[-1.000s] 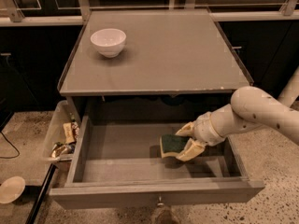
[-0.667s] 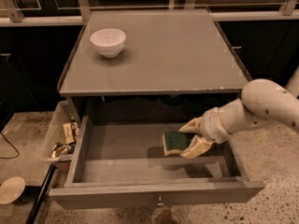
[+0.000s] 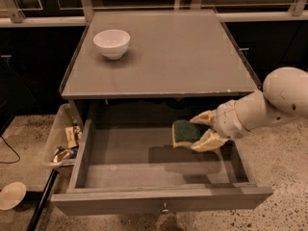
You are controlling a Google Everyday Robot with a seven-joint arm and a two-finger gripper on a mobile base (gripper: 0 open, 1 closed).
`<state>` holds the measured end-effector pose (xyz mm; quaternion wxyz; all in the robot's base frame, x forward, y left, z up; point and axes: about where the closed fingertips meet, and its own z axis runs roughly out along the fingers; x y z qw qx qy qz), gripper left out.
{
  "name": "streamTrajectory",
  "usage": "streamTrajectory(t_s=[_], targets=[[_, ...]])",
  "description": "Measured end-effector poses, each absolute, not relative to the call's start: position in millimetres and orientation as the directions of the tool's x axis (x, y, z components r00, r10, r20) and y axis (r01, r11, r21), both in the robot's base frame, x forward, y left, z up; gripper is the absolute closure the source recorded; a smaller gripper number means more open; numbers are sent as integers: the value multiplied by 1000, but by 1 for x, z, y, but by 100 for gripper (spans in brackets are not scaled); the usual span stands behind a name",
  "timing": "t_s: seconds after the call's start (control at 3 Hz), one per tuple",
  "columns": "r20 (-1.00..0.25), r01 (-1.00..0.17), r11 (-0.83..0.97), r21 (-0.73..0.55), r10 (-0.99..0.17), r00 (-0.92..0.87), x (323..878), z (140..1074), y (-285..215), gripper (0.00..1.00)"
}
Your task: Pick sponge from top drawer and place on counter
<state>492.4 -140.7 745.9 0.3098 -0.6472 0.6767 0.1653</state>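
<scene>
Table (image 3: 192,57) is filling the centre, its front edge overhanging the far part of the top drawer (image 3: 159,201), which is standing pulled out toward the near side. Arm (image 3: 269,105) is reaching in from the right. End effector (image 3: 193,134) is hanging over the drawer's right half, fingers clamping the sponge (image 3: 185,131), green face upward. Sponge is looking lifted off the drawer floor, shadow underneath, but below table level. Step in hand, prob.: lifting out. Next move is calling for more height, w/ a slight pull nearward so the sponge isn't catching the front edge, then a carry far and a set-down. Room is looking ample: only a white bowl (image 3: 111,42) is occupying the table's far left, well apart.
</scene>
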Motion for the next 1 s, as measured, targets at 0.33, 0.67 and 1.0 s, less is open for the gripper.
streamTrajectory(t_s=[0.33,0.67,1.0], targets=[[-625,-977,89,-194,-779,54,488,765,-137,100],[-609,-970,43,-239,-785,115,488,802,-128,100],[-561,-943,-21,-333,-799,216,493,872,-116,100]])
